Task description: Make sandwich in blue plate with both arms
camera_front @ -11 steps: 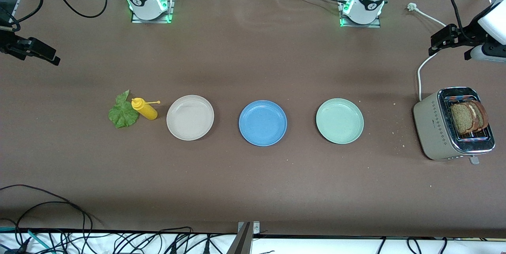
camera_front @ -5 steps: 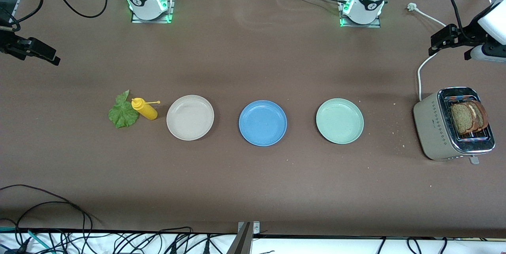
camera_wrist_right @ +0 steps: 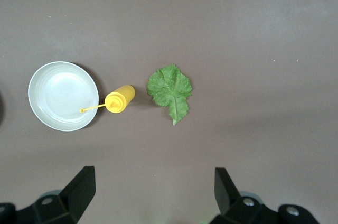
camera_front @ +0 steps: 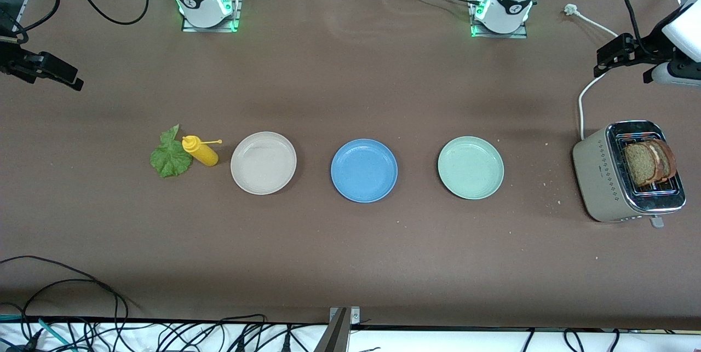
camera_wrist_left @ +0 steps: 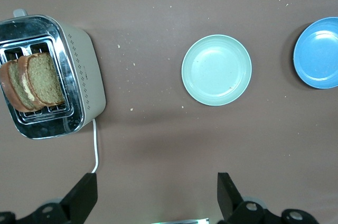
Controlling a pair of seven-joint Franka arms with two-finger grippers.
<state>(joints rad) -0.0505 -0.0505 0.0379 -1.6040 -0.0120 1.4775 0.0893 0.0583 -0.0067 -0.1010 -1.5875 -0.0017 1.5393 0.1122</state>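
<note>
Plates stand in a row across the middle of the brown surface (camera_front: 350, 84): a beige plate (camera_front: 263, 162) toward the right arm's end, the blue plate (camera_front: 364, 170) in the centre, and a pale green plate (camera_front: 470, 167) toward the left arm's end, each well apart from the next and none of them carrying anything. Just beside the beige plate, farther toward the right arm's end, a yellow squeeze bottle (camera_front: 200, 151) stands with its thin nozzle pointing at that plate, and a crinkled green lettuce leaf (camera_front: 170, 157) lies flat on the surface, touching or nearly touching the bottle's base. At the left arm's end sits a beige toaster (camera_front: 602, 177) with a white cord, and two slices of brown bread (camera_front: 650, 162) stand upright in its slots, leaning together. The left gripper (camera_wrist_left: 156, 195) hangs high over the surface between the toaster and the pale green plate, its two black fingers (camera_wrist_left: 82, 197) spread wide apart and holding nothing. The right gripper (camera_wrist_right: 153, 188) hangs high over the surface near the lettuce leaf and the bottle, its fingers (camera_wrist_right: 80, 186) likewise spread wide and empty.
</note>
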